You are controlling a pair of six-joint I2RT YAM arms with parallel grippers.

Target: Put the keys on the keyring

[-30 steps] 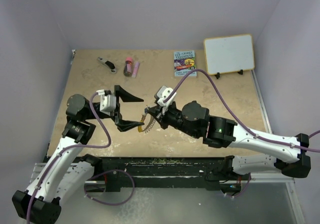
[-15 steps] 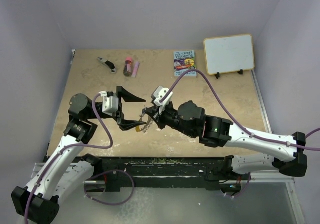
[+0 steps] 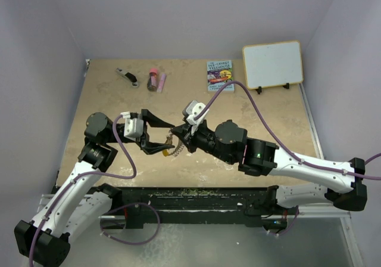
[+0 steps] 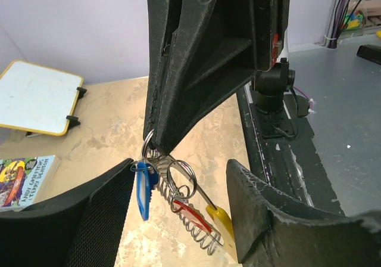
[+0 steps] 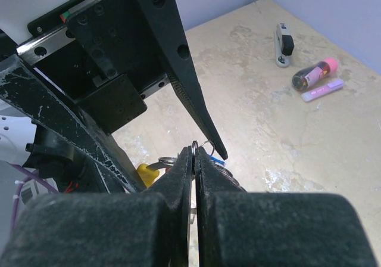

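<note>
My right gripper (image 5: 195, 151) is shut on the top of the keyring (image 4: 199, 228), pinching one of its small silver rings and holding it above the table. The silvery coil and the orange-yellow part (image 4: 221, 222) hang below that grip. The blue key (image 4: 143, 189) and the red key (image 4: 189, 212) dangle from small rings on the keyring. My left gripper (image 4: 178, 210) stands open with its fingers (image 4: 71, 219) on either side of the hanging keys, the blue key close to the left one. In the top view both grippers meet at the keyring (image 3: 172, 150) in the middle of the table.
At the back of the table lie a black-and-silver tool (image 3: 127, 76), a dark red tube (image 3: 153, 79), a small book (image 3: 220, 76) and a framed whiteboard (image 3: 272, 64). A black rail (image 3: 196, 195) runs along the near edge.
My left gripper has barely moved, and its fingers have narrowed around the hanging keys. The right gripper stays shut on the keyring, shifted slightly.
</note>
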